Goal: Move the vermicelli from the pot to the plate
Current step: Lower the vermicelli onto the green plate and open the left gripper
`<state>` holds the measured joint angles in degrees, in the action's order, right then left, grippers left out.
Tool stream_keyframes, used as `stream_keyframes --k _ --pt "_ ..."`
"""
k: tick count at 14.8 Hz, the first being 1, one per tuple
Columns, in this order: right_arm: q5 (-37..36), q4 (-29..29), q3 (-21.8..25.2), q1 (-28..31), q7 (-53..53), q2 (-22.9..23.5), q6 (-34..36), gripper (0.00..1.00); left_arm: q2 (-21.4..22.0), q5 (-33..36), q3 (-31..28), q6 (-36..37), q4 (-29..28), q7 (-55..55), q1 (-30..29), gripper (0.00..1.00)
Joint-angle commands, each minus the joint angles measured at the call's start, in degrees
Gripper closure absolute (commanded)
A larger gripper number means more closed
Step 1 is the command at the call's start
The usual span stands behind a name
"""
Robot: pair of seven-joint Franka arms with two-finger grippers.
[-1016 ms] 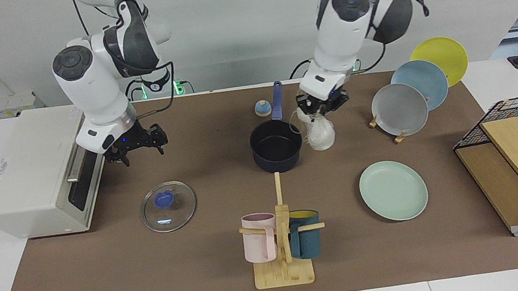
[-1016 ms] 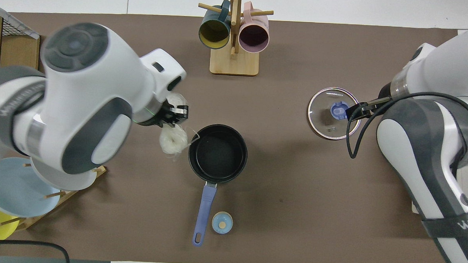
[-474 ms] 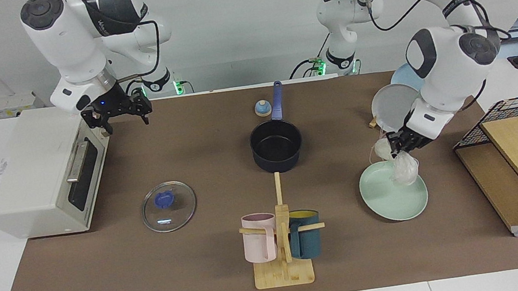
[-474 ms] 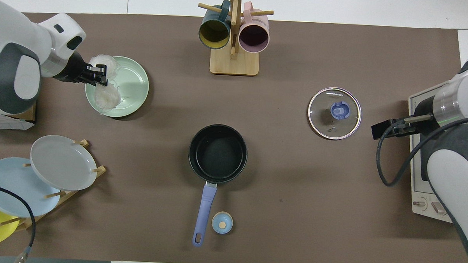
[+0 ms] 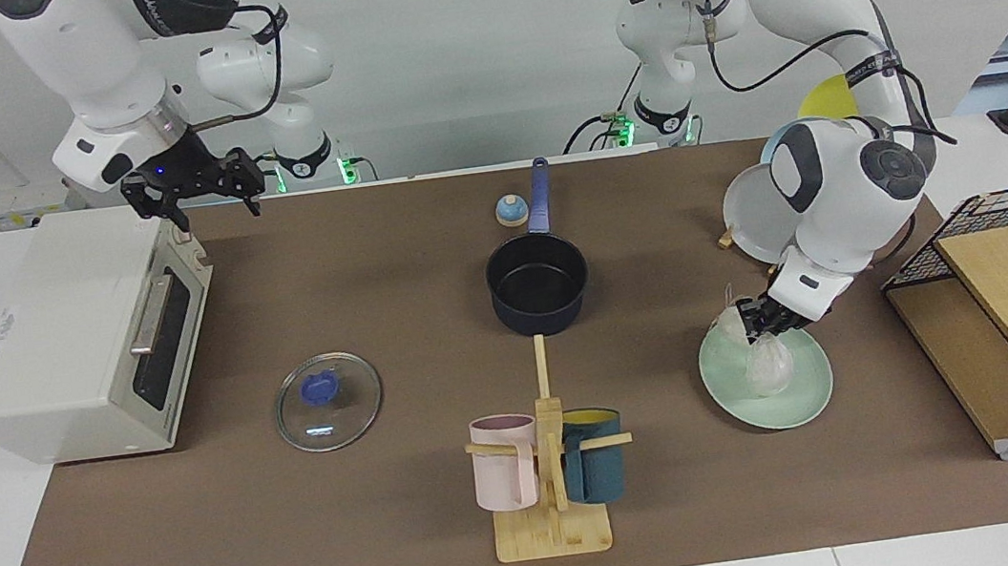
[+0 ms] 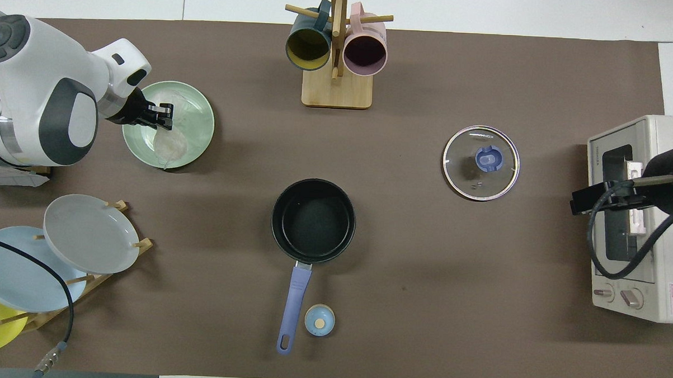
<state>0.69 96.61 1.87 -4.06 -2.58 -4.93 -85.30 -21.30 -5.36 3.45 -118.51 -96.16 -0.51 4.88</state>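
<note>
Now, facing view first.
Left gripper [image 5: 762, 321]: low over the plate's middle; its fingers are clamped on the vermicelli [image 5: 767, 366].
Vermicelli: a whitish clump hangs from the fingertips down onto the plate's middle; a second small lump sits beside the gripper.
Plate: toward the left arm's end of the brown mat [image 5: 399, 527], well apart from the pot [image 5: 539, 290] and from the wooden tray [image 5: 975, 360] at the mat's edge.
Pot: mid-mat, black inside bare, handle pointing to the robots' edge, a small blue knob [image 5: 511, 211] just beside the handle.
Right gripper [image 5: 195, 194]: up over the toaster oven [image 5: 49, 339] near the mat's corner at the robots' edge, fingers spread wide, holding nothing; this arm is moving up and back.
Open room: a wide bare strip of mat between pot and plate, and another between the glass lid [image 5: 328, 402] and the pot.

Overhead view.
Left gripper [image 6: 162, 116]: over the plate [image 6: 199, 111], closed on the vermicelli [image 6: 170, 144].
Plate rack [image 6: 87, 281]: near the mat's corner at the left arm's end, nearer the robots than the plate, a clear gap between them.
Mug stand [image 6: 336, 71]: at the mat's edge farthest from the robots, with bare mat between it and the pot [image 6: 313, 220].
Glass lid [image 6: 480, 162]: flat on the mat toward the right arm's end, near the toaster oven [image 6: 649, 222].
Right gripper [image 6: 579, 200]: over the oven's edge.
</note>
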Motion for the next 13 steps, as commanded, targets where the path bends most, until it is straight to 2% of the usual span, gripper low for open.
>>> stream_keyframes --k 1,4,6,11,12,13 --pt "0.36 -2.83 -0.64 3.25 0.47 1.94 1.62 0.00 1.26 -0.44 -0.02 -2.50 -2.70 -4.66 -0.74 1.00" --pt "0.10 -2.31 -0.55 4.41 0.47 1.77 1.01 0.00 1.09 -0.44 -0.02 -3.03 -2.63 -6.35 -2.59 1.00" --pt "0.01 -2.92 -0.73 4.23 0.47 2.03 1.01 0.00 -1.28 -0.44 -0.02 -6.18 -2.45 -6.26 -2.24 1.00" --pt "-0.08 -2.66 -0.73 4.14 0.47 1.94 0.57 0.00 -2.17 -0.44 0.06 -9.54 -2.98 -6.09 -1.97 1.00" --pt "-0.08 -2.57 -0.73 4.14 0.47 1.94 0.57 0.00 -2.17 -0.44 -0.02 -9.28 -2.63 -6.09 -1.89 0.27" --pt "-0.08 -2.66 -0.81 4.06 0.47 1.94 0.66 0.00 -1.99 -0.44 -0.02 -8.41 -1.67 -6.09 -2.06 0.00"
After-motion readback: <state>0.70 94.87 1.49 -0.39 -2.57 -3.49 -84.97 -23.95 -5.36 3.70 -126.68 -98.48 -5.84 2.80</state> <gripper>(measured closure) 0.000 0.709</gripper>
